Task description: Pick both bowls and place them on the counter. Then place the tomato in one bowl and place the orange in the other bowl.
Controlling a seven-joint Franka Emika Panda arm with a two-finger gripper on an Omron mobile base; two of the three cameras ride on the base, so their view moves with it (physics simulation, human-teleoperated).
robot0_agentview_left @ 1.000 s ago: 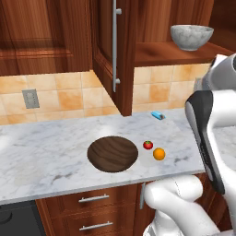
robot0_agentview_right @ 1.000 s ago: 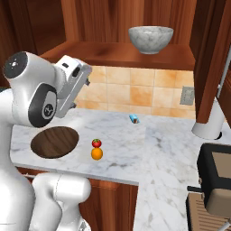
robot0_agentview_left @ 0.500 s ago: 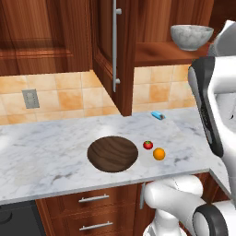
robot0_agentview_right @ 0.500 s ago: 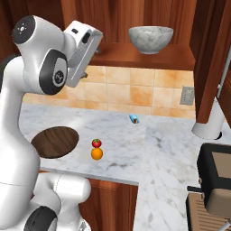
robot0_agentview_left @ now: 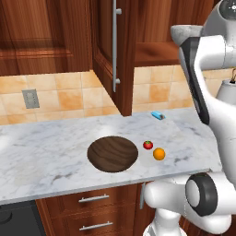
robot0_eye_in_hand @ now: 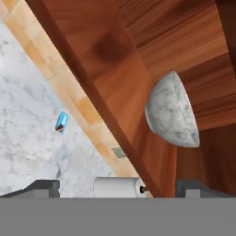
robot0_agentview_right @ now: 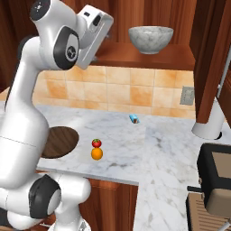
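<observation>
The grey-white marbled bowl point(robot0_agentview_right: 150, 39) stands on the reddish wooden shelf point(robot0_agentview_right: 135, 56), and the arm half hides the bowl point(robot0_agentview_left: 182, 31) in the left base view. The dark brown wooden bowl point(robot0_agentview_left: 113, 153) rests upright on the marble counter point(robot0_agentview_left: 46, 147). Just right of it lie the tomato point(robot0_agentview_left: 148, 144) and the orange point(robot0_agentview_left: 159, 154), close together. My gripper point(robot0_eye_in_hand: 119, 188) is open with nothing between its fingers. It is raised to shelf height, left of the marbled bowl point(robot0_eye_in_hand: 171, 110) and apart from it.
An open cabinet door with a long metal handle point(robot0_agentview_left: 115, 46) hangs left of the shelf. A small blue object point(robot0_agentview_right: 134, 119) lies near the tiled backsplash. A paper towel roll point(robot0_agentview_right: 207, 126) and a dark appliance point(robot0_agentview_right: 216, 176) stand at the right.
The arm has swung upward, lifting the hand from above the counter to shelf height. The gripper stayed open. The bowls and both fruits have not moved.
</observation>
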